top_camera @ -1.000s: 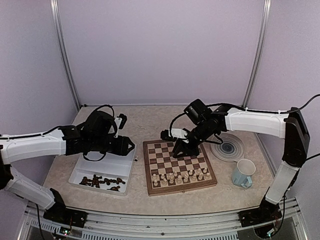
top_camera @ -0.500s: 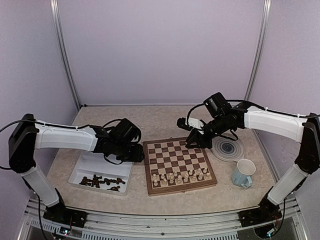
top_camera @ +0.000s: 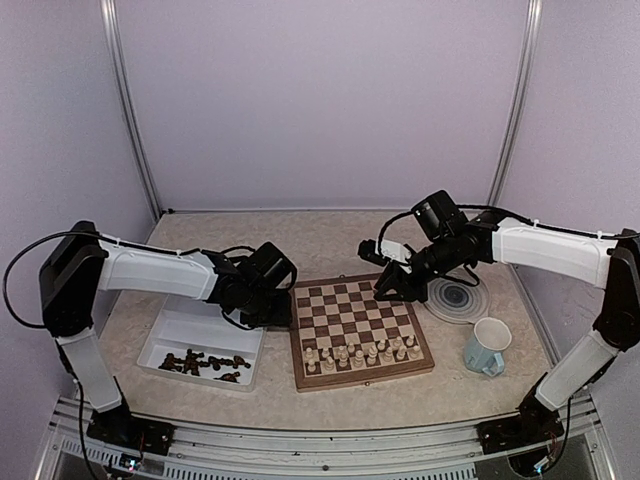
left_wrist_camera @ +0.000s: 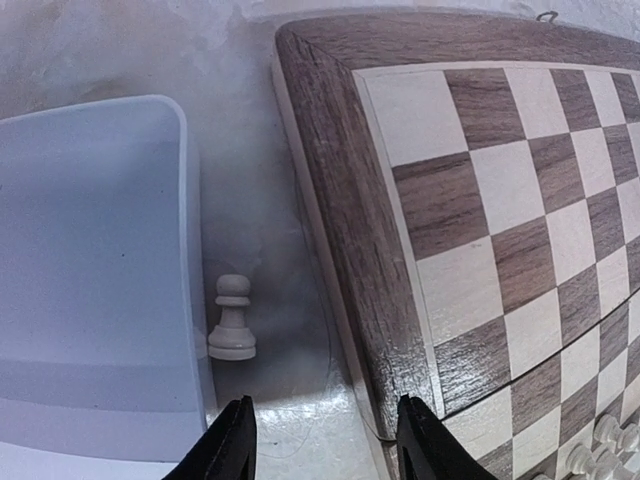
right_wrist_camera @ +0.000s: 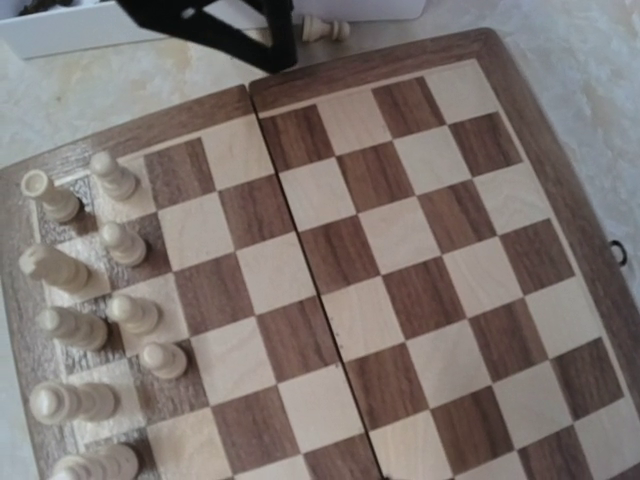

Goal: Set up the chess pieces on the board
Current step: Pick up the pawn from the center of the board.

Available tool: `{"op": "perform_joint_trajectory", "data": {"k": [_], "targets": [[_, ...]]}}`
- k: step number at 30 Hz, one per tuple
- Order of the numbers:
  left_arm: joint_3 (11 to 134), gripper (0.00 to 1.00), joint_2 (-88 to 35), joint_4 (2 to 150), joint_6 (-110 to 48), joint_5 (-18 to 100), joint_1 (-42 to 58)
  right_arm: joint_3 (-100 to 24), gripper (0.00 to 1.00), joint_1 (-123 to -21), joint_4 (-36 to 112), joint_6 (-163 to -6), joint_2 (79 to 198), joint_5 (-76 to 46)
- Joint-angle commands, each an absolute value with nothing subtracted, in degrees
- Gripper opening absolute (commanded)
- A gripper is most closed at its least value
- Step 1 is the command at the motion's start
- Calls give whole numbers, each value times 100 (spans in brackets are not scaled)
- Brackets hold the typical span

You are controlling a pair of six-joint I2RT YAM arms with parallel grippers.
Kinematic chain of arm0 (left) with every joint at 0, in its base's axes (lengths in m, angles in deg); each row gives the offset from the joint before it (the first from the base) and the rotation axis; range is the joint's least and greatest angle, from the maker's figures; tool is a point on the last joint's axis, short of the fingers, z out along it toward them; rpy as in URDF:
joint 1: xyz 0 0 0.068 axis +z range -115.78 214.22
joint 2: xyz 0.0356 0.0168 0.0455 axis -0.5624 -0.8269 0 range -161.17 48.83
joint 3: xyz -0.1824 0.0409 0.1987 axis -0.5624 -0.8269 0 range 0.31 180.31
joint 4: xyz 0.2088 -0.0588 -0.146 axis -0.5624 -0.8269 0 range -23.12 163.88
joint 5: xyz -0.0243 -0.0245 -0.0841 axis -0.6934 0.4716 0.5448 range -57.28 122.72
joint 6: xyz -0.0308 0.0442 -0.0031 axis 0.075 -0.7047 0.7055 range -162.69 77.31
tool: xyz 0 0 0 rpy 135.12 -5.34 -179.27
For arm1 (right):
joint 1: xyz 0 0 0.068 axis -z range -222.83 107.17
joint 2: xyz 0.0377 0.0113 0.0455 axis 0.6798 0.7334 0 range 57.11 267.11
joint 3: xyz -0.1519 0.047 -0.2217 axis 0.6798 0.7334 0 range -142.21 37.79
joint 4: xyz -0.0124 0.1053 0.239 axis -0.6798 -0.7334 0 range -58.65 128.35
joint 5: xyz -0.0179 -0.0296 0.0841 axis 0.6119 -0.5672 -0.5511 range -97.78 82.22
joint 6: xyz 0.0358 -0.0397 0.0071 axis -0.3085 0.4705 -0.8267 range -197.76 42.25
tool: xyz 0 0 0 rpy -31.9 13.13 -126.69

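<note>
The board (top_camera: 350,305) lies mid-table with cream chess pieces (top_camera: 360,352) in its two near rows. Dark pieces (top_camera: 205,362) lie in a white tray (top_camera: 165,330). One cream pawn (left_wrist_camera: 232,318) lies on its side on the table in the gap between the tray (left_wrist_camera: 90,250) and the board (left_wrist_camera: 470,200). My left gripper (left_wrist_camera: 325,445) hangs open just short of that pawn, with nothing between its fingers. My right gripper (top_camera: 388,288) hovers over the board's far right edge. Its fingers do not show in the right wrist view, which looks down on the board (right_wrist_camera: 400,250) and cream pieces (right_wrist_camera: 110,240).
A round grey-ringed plate (top_camera: 455,297) sits right of the board. A pale blue mug (top_camera: 487,347) stands nearer, at the right. The tray's wall runs close along the pawn's left side and the board's raised border along its right.
My left arm has swung right, from above the tray to the gap by the board's left edge. My right gripper has pulled back from the board's far middle to its far right edge.
</note>
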State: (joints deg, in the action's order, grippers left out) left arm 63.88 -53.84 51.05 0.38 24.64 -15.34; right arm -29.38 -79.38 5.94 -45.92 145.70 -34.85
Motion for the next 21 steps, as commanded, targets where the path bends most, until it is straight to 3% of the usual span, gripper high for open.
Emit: {"op": "perform_joint_trajectory", "data": {"k": [1, 21], "targets": [[6614, 49, -5585, 4700, 131, 2082, -1520, -2845, 25, -7894, 714, -4672, 14438, -3598], [6772, 49, -5977, 4542, -133, 1893, -1272, -2833, 25, -7895, 731, -4708, 14576, -3677]]}}
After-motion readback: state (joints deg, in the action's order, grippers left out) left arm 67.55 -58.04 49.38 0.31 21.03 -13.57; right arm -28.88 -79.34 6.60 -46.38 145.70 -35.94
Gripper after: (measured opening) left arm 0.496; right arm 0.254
